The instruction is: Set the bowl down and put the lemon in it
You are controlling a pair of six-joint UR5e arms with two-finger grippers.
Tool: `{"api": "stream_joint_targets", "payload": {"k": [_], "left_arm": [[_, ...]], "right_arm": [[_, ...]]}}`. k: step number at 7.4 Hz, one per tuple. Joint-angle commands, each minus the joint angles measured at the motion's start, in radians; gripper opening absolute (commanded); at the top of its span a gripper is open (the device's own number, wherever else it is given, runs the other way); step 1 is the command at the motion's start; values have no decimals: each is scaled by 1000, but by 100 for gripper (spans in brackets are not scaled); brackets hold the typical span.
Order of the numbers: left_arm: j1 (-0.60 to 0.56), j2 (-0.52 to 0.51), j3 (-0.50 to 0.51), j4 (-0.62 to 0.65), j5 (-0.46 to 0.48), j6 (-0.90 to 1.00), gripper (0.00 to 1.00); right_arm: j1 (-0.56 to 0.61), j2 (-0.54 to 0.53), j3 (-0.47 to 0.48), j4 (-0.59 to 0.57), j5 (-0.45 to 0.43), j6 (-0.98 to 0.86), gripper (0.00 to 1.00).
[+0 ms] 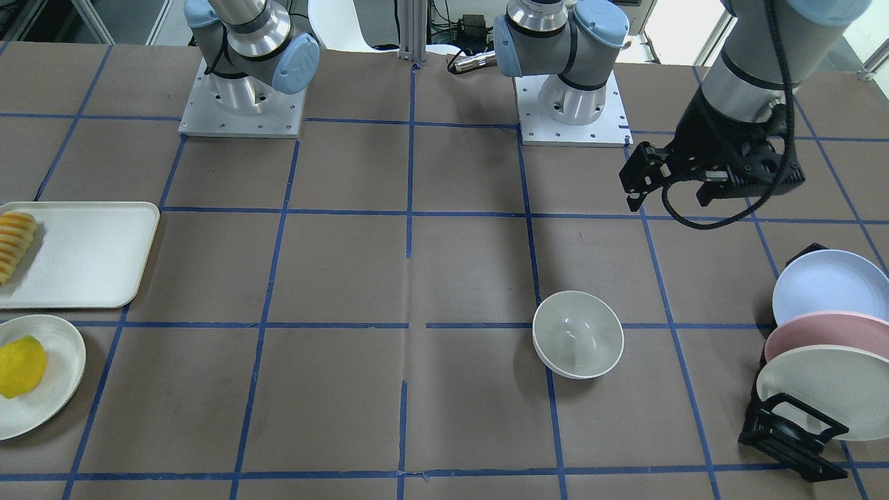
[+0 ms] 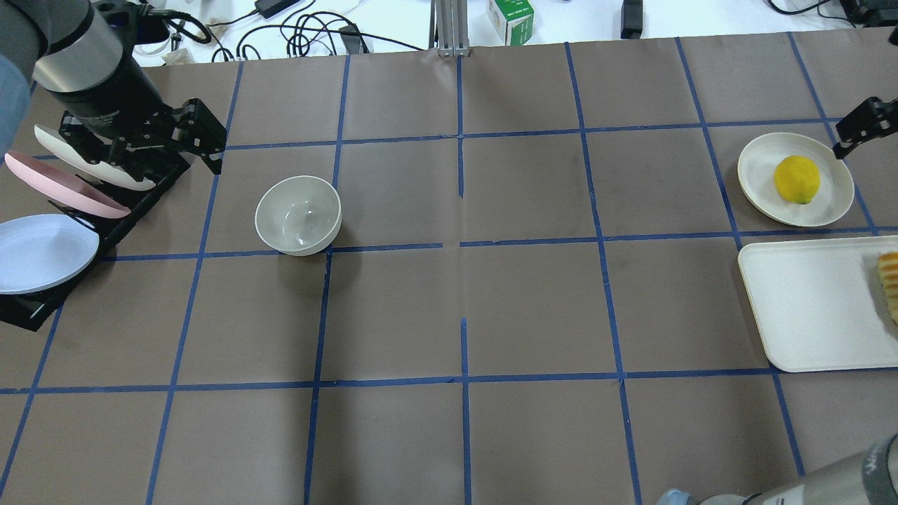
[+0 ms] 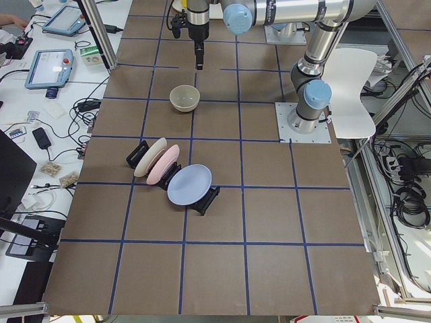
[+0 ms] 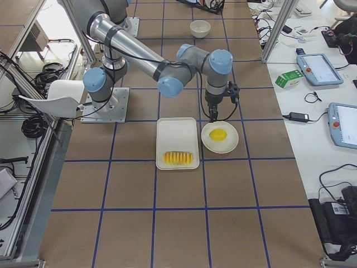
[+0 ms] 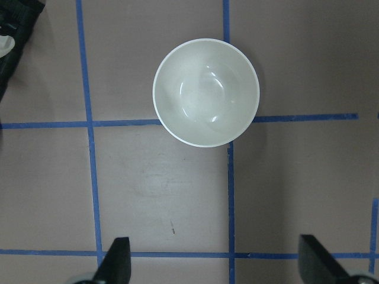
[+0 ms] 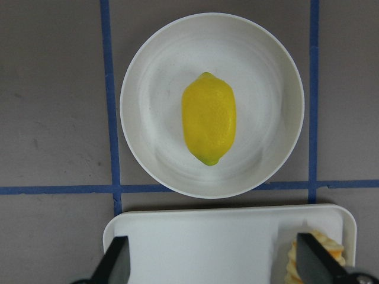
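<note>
- Nearest the lens: right fingers [image 6: 116, 260], spread wide and empty. The lemon [image 6: 208, 118] lies ahead, centred between them, on a shallow plate [image 6: 266, 71].
- The left fingers [image 5: 118, 260] are spread wide and empty. The bowl [image 5: 205, 92] stands upright on the desk [image 5: 296, 195], ahead of them and apart.
- Risk: the smooth lemon may roll or squirt from the pinch; a low finger may clip the plate rim.
- Room: the tray [image 6: 195, 236] lies under the right fingers and the plate rack [image 2: 133, 203] just beside the left fingers. The bowl is well apart from the lemon, so the carry is long.
</note>
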Motion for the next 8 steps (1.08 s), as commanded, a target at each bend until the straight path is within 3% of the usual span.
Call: {"api": "stream_joint_targets", "payload": {"k": [1,4,5,6,7,8], "left_arm": [[107,-77,0,71,-91,156,100],[100,-192,-2,135,-157,113,100],[94,-235,-7,141,-159,118,100],[72,-264,-26,217,-157,118,100],[66,-295,-57,323,-159,112,100],[63,-338,-91,414,-159,128,100]], "right_arm": [[1,151,-3,-101,4,-3,100],[9,221,-3,-164,4,-2,100],[10,219,-5,-164,6,0,95],[13,219,-5,-164,6,0,44],[15,219,-5,-163,7,1,17],[16,216,-5,-158,21,1,9]]}}
